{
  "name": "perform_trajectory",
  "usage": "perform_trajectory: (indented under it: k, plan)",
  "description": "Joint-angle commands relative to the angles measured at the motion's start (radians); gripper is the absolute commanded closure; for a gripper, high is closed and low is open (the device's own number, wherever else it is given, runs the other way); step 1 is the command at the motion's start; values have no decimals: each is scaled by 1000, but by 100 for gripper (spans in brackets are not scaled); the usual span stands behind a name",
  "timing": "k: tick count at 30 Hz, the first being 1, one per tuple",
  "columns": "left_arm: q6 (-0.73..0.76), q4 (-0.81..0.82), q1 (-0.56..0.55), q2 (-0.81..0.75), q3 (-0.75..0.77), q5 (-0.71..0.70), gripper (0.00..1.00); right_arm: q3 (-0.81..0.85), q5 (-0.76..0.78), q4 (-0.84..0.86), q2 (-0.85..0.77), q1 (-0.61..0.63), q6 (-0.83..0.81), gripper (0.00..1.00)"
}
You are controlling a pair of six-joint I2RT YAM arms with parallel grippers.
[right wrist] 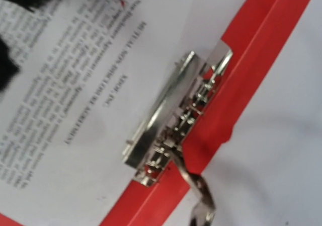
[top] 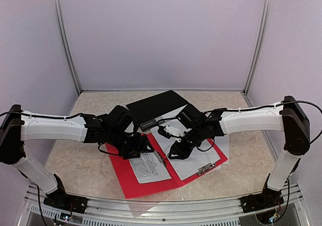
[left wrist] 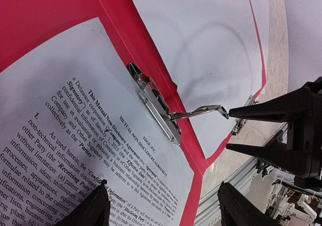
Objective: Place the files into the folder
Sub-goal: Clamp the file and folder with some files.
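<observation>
Printed sheet (left wrist: 75, 135) laid on folder (left wrist: 45, 9) left leaf, top edge under clip (left wrist: 156, 110) at spine; blank sheet (left wrist: 201, 45) on right leaf. Left gripper (left wrist: 163, 185) held wide above print. Right gripper (left wrist: 229, 130) part-open at raised lever (left wrist: 201, 111), likely to clamp sheet.

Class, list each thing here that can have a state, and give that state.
Folder: open, flat on the table.
Clip: lever raised.
Printed sheet: on the folder's left half, edge under the clip.
Blank sheet: lying on the right half.
Left gripper: open, above the printed sheet.
Right gripper: jaws apart, fingertip at the lever.
</observation>
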Motion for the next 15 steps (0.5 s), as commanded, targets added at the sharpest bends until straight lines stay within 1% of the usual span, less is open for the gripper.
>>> perform_trajectory:
  k: [1,9,15]
  plan:
    - [6,4,-6,3,-16,-1,29,13,41,-12,36,12,-19,71]
    - [10,1,-5,0,-16,1,29,55,89,-48,60,14,-38,73]
    - [11,0,-5,0,-17,1,29,69,97,-52,14,15,-38,73]
